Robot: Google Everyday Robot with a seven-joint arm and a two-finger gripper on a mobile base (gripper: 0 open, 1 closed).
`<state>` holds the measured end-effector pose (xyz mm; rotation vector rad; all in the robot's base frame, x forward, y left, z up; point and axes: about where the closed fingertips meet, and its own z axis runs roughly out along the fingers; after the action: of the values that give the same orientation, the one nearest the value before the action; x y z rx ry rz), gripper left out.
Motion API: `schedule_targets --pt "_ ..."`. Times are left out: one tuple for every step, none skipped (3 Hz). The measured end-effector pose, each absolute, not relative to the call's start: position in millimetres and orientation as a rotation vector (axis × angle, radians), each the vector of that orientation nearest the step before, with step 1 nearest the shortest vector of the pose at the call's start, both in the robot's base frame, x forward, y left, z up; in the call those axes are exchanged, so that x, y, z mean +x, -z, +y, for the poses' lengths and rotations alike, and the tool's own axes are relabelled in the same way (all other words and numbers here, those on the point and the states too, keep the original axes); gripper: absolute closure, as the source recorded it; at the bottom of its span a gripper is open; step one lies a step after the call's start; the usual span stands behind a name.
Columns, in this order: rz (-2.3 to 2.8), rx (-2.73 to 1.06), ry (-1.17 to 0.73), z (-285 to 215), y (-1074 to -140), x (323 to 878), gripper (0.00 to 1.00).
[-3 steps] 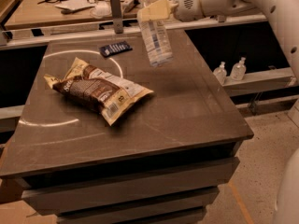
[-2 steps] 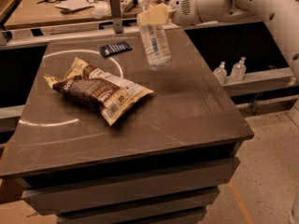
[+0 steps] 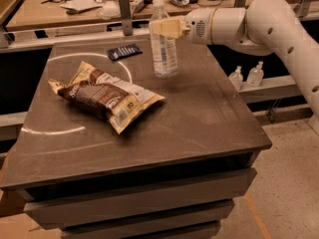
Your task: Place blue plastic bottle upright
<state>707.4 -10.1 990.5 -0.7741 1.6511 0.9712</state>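
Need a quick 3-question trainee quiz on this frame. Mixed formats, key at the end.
1. True or false: the bottle lies on its side.
2. Where is the gripper on the bottle? A) at its base. B) near its top, just below the cap. C) nowhere, it hangs well clear of the bottle.
3. Fill in: the largest item lying flat on the table is a brown-and-yellow snack ____.

Key
1. False: it stands upright.
2. B.
3. bag: the snack bag.
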Motion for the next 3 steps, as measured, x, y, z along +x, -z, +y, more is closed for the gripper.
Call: schedule_targets --pt "1.489 -0.875 -0.957 -6.5 -994.6 703.7 1.00" --pt "1.352 -1.038 -0.868 -1.4 -987.5 694.8 1.00" --pt "1.295 -1.096 -0.828 0.3 -971.9 688.9 0.97"
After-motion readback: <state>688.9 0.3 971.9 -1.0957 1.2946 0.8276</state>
